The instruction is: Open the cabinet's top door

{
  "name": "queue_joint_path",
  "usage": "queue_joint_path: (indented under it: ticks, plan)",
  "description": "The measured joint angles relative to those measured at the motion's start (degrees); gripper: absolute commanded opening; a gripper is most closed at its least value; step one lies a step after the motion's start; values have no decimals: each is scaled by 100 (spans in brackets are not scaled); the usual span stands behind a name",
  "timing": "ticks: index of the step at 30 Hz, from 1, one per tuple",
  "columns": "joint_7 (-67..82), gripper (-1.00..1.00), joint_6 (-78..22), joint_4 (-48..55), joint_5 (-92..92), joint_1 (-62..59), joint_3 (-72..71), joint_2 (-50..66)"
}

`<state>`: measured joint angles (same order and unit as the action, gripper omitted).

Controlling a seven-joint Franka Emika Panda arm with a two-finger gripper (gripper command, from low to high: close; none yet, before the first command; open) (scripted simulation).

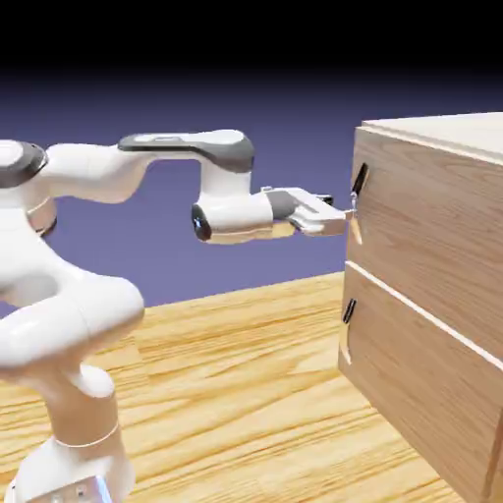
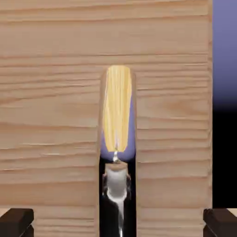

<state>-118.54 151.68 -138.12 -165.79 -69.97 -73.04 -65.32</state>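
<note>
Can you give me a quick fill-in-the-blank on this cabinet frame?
1. The pincer is level with the cabinet's ____ door.
2. In the hand view the two dark fingertips stand wide apart, so the pincer is ____.
3. In the hand view, a tall rounded ____ in the wood runs up between the fingertips.
4. Both doors are still ____.

Missing words: top; open; notch; closed
</note>
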Motion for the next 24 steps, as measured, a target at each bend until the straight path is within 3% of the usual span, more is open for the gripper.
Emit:
queue_joint_path:
  ticks: [1,3,9,19,24]
  plan:
    - [6,-100,-20,132,-21,-162,-77,37]
    - [6,-100,-20,132,-21,-162,-77,37]
    - [1464,-100,-403,-605,-22,1068,879,1170]
    - [3669,-100,-322,-973,-23,3141,2843,2627]
    - [3327,-100,-591,-1565,643,4022,3803,2368]
